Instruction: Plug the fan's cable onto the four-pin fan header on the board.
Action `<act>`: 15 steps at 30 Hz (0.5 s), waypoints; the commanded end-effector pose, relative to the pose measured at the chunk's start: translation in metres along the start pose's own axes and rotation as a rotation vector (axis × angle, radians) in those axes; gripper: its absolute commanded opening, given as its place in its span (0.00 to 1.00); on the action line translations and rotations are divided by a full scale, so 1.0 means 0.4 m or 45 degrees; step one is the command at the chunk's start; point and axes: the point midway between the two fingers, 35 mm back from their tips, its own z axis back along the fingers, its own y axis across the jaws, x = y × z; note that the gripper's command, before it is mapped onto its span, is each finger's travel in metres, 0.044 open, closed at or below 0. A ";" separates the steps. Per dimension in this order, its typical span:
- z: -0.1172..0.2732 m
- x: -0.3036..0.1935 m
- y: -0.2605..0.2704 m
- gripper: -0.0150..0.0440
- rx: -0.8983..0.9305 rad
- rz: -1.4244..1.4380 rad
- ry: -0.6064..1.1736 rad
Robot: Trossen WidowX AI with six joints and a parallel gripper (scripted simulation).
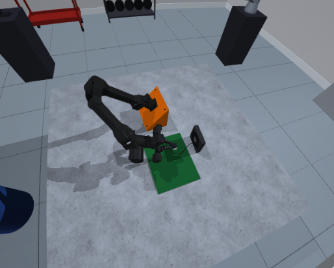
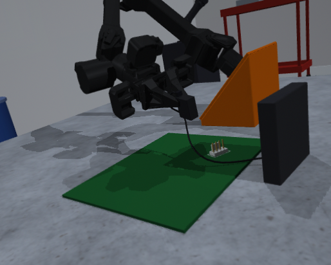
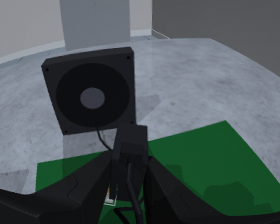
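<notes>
My gripper (image 1: 175, 146) (image 2: 182, 102) (image 3: 129, 160) is shut on the black plug (image 2: 188, 107) (image 3: 131, 142), and lies nearly level, pointing toward the fan. The plug is above the green board (image 1: 182, 179) (image 2: 154, 196) (image 3: 215, 150), clear of the header. The white header (image 2: 219, 152) with four upright pins stands near the board's fan-side edge; in the wrist view only a sliver (image 3: 110, 202) shows beside the plug. The black cable (image 1: 182, 152) (image 2: 206, 158) (image 3: 102, 142) hangs from the plug and curves to the fan (image 1: 199, 140) (image 2: 283, 138) (image 3: 92, 117), which stands upright beside the board.
An orange wedge-shaped block (image 1: 158, 112) (image 2: 241, 106) stands behind the board, near the header end, with a black arm-like part reaching onto it. A red cart (image 1: 55, 16) (image 2: 297, 65) and dark pillars stand farther off. A blue bin (image 1: 16, 209) (image 2: 6, 119) stands at the left.
</notes>
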 end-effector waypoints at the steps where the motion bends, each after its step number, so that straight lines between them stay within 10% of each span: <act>1: 0.012 0.005 -0.003 0.25 -0.047 0.048 -0.072; 15: 0.047 0.009 -0.013 0.25 -0.183 0.163 -0.230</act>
